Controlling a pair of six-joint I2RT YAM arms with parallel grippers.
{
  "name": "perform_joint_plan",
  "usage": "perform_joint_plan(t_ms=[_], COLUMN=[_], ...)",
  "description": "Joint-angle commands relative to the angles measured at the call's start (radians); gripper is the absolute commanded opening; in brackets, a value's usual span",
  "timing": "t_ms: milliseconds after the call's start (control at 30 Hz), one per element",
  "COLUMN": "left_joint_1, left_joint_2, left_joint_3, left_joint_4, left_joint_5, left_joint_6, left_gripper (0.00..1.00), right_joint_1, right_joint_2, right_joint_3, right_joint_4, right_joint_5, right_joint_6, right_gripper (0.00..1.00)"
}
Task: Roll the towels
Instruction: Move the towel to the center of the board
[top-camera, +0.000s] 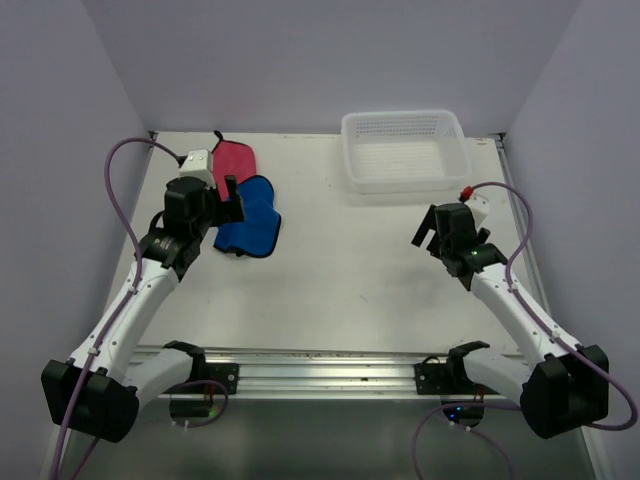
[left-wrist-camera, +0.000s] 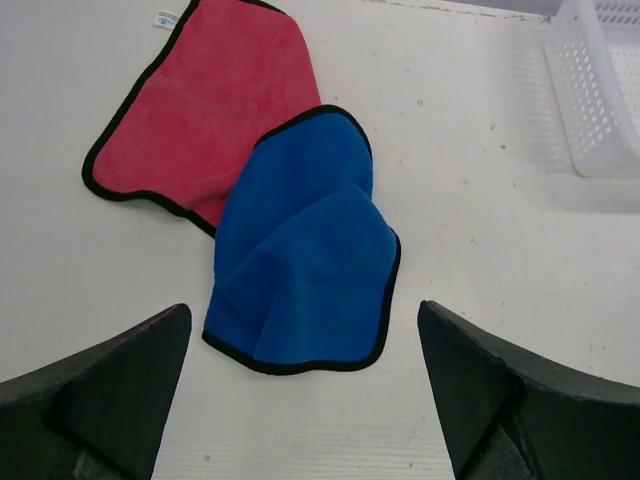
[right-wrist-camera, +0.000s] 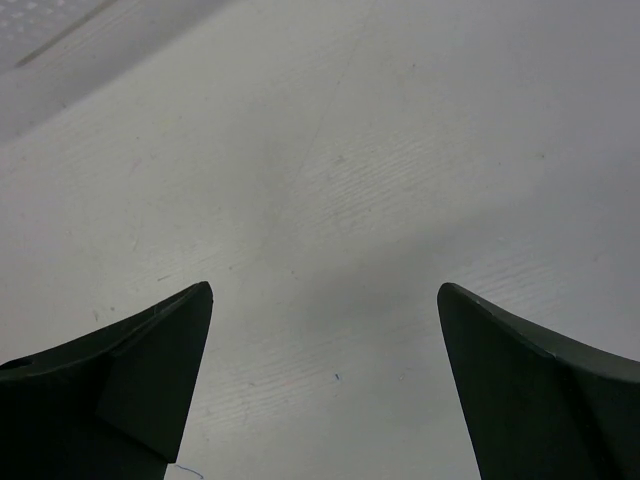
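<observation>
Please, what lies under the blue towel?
One edge of the blue towel lies over a corner of the pink-red towel; the rest rests on the white table. How far the pink-red towel reaches beneath it is covered.

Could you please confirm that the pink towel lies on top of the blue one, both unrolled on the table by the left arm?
Not quite: the blue towel lies on top, overlapping the pink towel at its edge, as the left wrist view shows. The rest holds.
</observation>
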Motion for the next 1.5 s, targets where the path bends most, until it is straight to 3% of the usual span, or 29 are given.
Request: perform_joint_plan(t_ms=[0,100,200,367,433,667,833,967,1000,1100,1300,1467], left_joint_1=[0.008,0.008,0.008,0.008,0.009,0.009,0.009,0.009,0.009,0.009,0.009,0.009], left_joint_2=[-0.023,-0.031,-0.044,-0.075,-0.104,-0.158,-0.164,-0.187,-0.193,-0.216,-0.235,-0.247], left_joint_3=[0.030,0.030,0.030,0.031,0.021,0.007,0.016,0.013,0.013,0.011,0.013,0.013], left_joint_4=[0.015,0.013,0.012,0.016,0.026,0.013,-0.005,-0.007,-0.007,-0.005,-0.005,-0.005], left_joint_5=[-0.018,-0.032,-0.052,-0.059,-0.093,-0.219,-0.245,-0.274,-0.280,-0.282,-0.276,-0.273], left_joint_6=[-0.012,-0.014,-0.017,-0.021,-0.023,-0.063,-0.070,-0.072,-0.075,-0.077,-0.081,-0.083], left_gripper=[1.00,1.00,1.00,1.00,1.00,1.00,1.00,1.00,1.00,1.00,1.00,1.00], right_joint_1=[0.005,0.005,0.005,0.011,0.047,0.333,0.503,0.581,0.594,0.640,0.701,0.709], right_joint_2=[0.010,0.034,0.054,0.054,0.053,0.247,0.480,0.674,0.741,0.885,1.094,1.203], right_joint_3=[0.051,0.069,0.079,0.047,0.020,0.123,0.347,0.546,0.622,0.780,1.031,1.106], right_joint_4=[-0.018,-0.053,-0.045,0.101,0.181,0.277,0.314,0.286,0.282,0.223,0.071,0.053], right_joint_5=[0.042,0.074,-0.001,-0.390,-0.452,-0.348,-0.325,-0.318,-0.328,-0.316,-0.205,-0.158], right_joint_6=[0.031,0.000,-0.057,-0.155,-0.137,-0.091,-0.098,-0.123,-0.130,-0.166,-0.204,-0.193], right_gripper=[0.99,0.99,0.99,0.99,0.99,0.99,0.97,0.86,0.74,0.61,0.53,0.51])
